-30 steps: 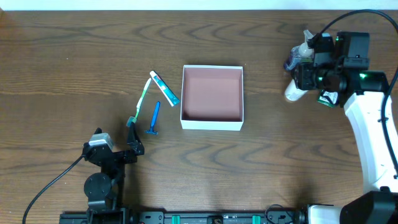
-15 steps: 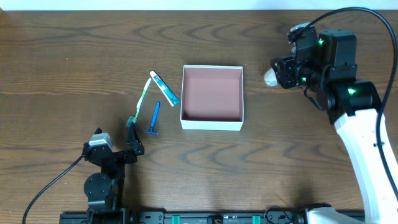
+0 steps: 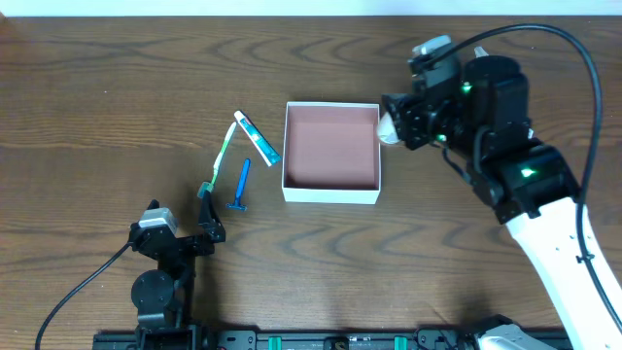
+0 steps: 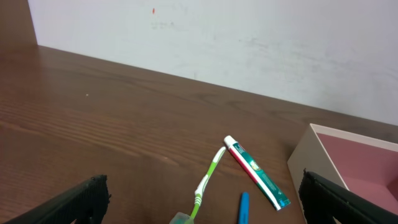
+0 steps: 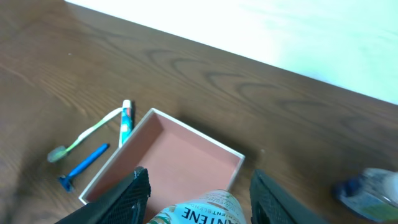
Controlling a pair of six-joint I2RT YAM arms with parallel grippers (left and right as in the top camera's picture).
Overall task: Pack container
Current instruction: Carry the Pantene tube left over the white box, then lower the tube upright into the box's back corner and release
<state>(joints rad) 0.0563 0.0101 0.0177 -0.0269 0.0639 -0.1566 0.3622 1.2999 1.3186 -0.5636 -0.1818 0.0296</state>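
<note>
Lying at the centre of the overhead frame, the container (image 3: pixel 330 195) is a shallow square box with its open, reddish-pink inside facing up. Its sides run parallel to the frame edges, and being square it has no marked long axis. At its right rim the right gripper (image 3: pixel 408 122) is clamped on a white bottle (image 3: pixel 388 126), whose end overlaps that rim. A second ago this gripper and the bottle were near the upper right edge of the frame. The container has not shifted. Left of it lie a toothpaste tube (image 3: pixel 257 137), a green toothbrush (image 3: pixel 222 156) and a blue razor (image 3: pixel 241 185), all unmoved. At lower left the left gripper (image 3: pixel 207 222) is spread wide and holds nothing.
</note>
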